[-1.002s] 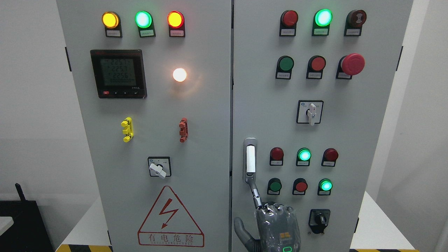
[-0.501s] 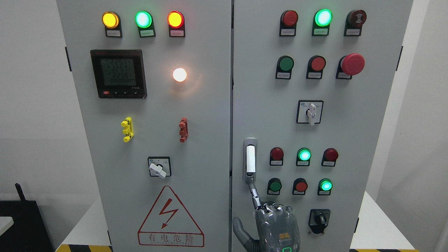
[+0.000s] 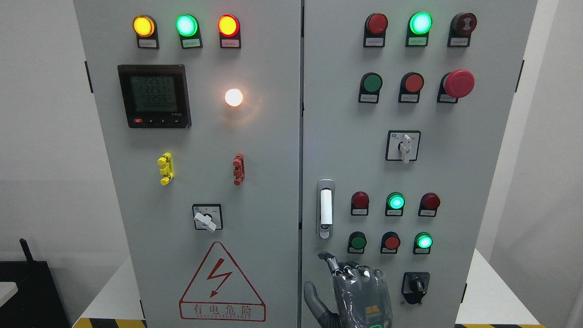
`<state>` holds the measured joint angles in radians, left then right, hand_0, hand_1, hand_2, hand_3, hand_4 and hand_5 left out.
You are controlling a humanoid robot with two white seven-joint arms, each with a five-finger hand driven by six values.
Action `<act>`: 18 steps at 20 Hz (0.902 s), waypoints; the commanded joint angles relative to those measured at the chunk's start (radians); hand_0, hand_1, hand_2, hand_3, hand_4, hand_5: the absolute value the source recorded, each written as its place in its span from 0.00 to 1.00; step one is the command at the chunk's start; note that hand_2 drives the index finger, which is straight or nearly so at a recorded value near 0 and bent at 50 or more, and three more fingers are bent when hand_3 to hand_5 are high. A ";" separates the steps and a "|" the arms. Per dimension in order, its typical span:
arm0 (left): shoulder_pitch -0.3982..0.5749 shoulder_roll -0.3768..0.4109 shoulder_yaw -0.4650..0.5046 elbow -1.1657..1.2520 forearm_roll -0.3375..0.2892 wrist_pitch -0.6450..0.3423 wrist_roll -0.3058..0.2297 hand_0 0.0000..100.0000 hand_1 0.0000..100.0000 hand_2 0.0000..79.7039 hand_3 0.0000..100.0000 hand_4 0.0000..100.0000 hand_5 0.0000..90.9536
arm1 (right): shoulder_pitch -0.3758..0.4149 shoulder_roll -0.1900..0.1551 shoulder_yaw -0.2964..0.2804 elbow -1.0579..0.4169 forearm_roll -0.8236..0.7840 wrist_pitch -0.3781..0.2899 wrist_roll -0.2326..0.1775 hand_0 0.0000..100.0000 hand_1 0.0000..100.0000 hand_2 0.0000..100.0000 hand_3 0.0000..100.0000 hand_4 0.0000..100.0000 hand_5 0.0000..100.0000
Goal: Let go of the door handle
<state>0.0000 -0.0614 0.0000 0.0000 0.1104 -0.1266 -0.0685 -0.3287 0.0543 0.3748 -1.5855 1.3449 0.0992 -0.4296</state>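
Right hand (image 3: 360, 291) at the bottom edge, fingers (image 3: 329, 258) curled, holding nothing, just below the handle (image 3: 325, 208) and apart from it. Handle: white upright lever in a grey recessed frame, flush against the right door (image 3: 478, 182), near its left edge. Left door (image 3: 268, 159) shut beside it.

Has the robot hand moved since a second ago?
Yes. The robot hand has curled its index finger down, now clear below the door handle it touched before.
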 commanded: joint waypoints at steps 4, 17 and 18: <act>-0.031 0.000 -0.011 -0.008 0.000 0.001 -0.001 0.12 0.39 0.00 0.00 0.00 0.00 | 0.013 0.001 -0.028 -0.030 -0.045 -0.030 -0.026 0.18 0.37 0.92 1.00 1.00 1.00; -0.031 0.000 -0.011 -0.008 0.000 0.001 -0.001 0.12 0.39 0.00 0.00 0.00 0.00 | 0.005 0.007 -0.059 -0.077 -0.058 -0.032 -0.009 0.14 0.41 0.99 1.00 1.00 1.00; -0.031 0.000 -0.011 -0.008 0.000 0.001 -0.001 0.12 0.39 0.00 0.00 0.00 0.00 | 0.000 0.007 -0.059 -0.077 -0.058 -0.032 -0.003 0.14 0.41 1.00 1.00 1.00 1.00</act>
<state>0.0000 -0.0614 0.0000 0.0000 0.1104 -0.1266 -0.0685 -0.3202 0.0582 0.3402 -1.6319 1.2910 0.0664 -0.4487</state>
